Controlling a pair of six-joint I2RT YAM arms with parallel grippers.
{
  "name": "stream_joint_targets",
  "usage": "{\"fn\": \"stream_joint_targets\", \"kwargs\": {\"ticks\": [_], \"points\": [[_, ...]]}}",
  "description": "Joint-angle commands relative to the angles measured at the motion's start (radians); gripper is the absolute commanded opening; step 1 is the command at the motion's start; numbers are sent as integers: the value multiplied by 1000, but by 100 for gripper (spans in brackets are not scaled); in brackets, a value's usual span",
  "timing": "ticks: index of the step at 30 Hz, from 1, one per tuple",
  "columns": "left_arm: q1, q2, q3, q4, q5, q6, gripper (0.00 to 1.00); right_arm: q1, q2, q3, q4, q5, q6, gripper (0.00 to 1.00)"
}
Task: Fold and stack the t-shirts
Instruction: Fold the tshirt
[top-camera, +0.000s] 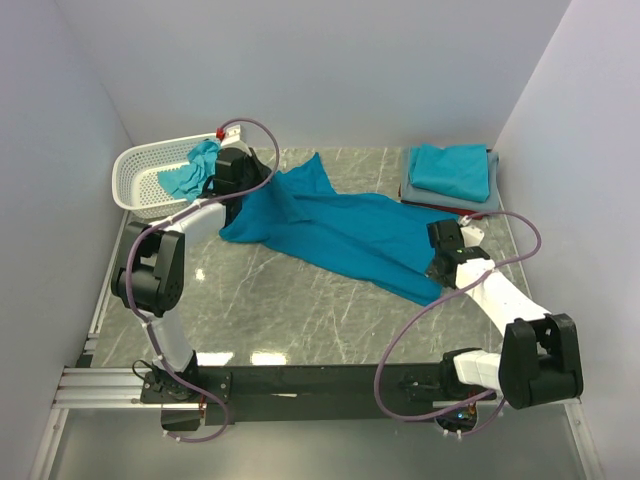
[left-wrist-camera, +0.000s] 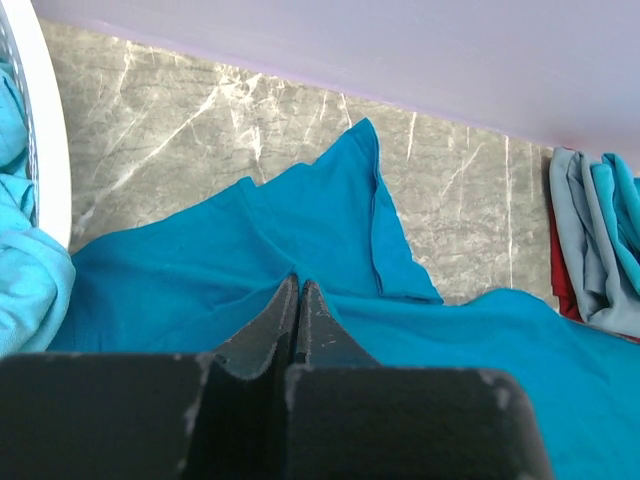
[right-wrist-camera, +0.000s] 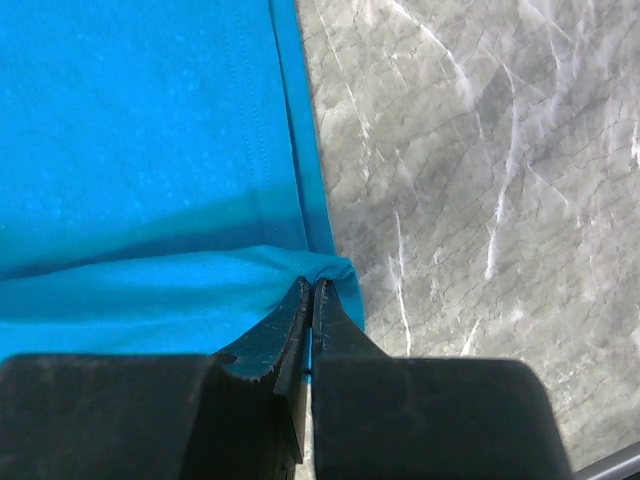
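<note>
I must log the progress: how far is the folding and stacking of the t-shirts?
Done: a folded stack sits at the far right corner, turquoise on top, grey and red beneath. In hand: the left gripper and right gripper are both shut on the teal t-shirt, unfolded on the table. Left: that fold, plus the turquoise shirt in the white basket.

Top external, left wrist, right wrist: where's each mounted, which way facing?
Top external: above and behind the bases, looking down over the table and teal t-shirt; left arm and right arm show.
Left wrist: on the left arm, looking past the left fingers toward the back wall, basket left, folded stack right.
Right wrist: on the right arm, looking down past the right fingers at hem and table.
Shared: all three see the teal t-shirt.
</note>
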Motion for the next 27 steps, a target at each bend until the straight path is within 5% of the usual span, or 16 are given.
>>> {"fn": "stream_joint_targets", "kwargs": {"ticks": [1, 19, 21, 22, 24, 26, 27], "points": [[5, 4, 59, 45, 2, -9, 0, -16, 17, 51, 37, 28, -23, 0], [7, 60, 112, 21, -15, 7, 0, -44, 214, 146, 86, 35, -66, 0], [8, 69, 129, 10, -18, 12, 1, -44, 215, 166, 71, 35, -71, 12], [8, 73, 138, 5, -15, 12, 5, -47, 215, 176, 65, 37, -74, 20], [8, 81, 165, -7, -6, 14, 35, -47, 200, 215, 31, 52, -80, 49], [8, 83, 191, -15, 0, 14, 65, -45, 165, 248, -9, 69, -80, 57], [8, 81, 195, -27, 3, 17, 71, -45, 146, 252, -17, 70, -82, 59]]}}
